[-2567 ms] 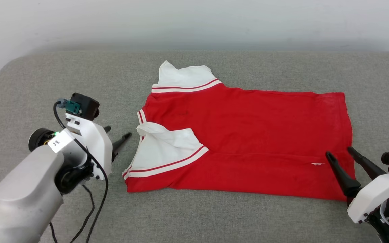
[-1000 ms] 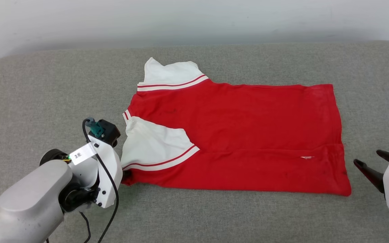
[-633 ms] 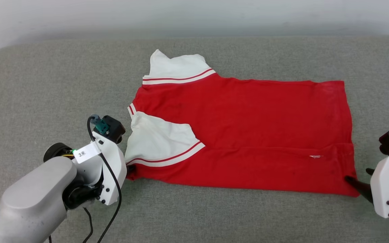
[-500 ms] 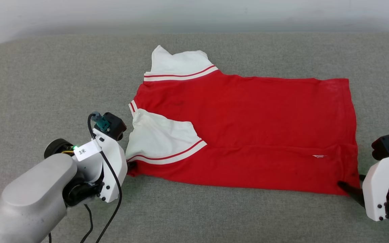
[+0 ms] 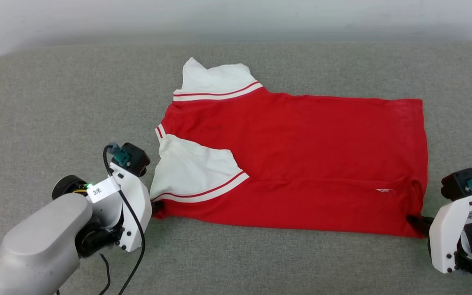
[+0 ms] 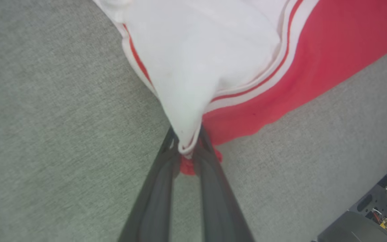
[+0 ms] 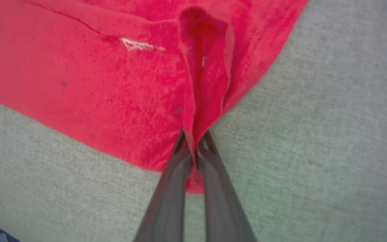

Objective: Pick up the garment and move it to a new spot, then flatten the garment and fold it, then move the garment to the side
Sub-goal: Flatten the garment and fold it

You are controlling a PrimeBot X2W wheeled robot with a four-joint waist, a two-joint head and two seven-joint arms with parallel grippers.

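Note:
The garment (image 5: pixel 301 159), red with white striped sleeves, lies spread on the grey cushion, collar end to the left and hem to the right. Its near long edge is folded over the body, one white sleeve (image 5: pixel 195 174) on top. My left gripper (image 5: pixel 156 206) is shut on the near left corner; in the left wrist view white sleeve cloth and red fabric (image 6: pixel 186 148) bunch between its fingers. My right gripper (image 5: pixel 418 223) is shut on the near right hem corner; in the right wrist view a pinched red ridge (image 7: pixel 203 77) runs up from my right gripper (image 7: pixel 194 143).
The grey cushion (image 5: pixel 55 102) stretches wide on every side of the shirt, with a pale wall behind its far edge. A black cable (image 5: pixel 131 262) hangs from my left wrist over the cushion's near part.
My right gripper came in from the right, open, reached the near right hem corner and shut on it. The left gripper has shut on the near left corner. The head camera shifted a little.

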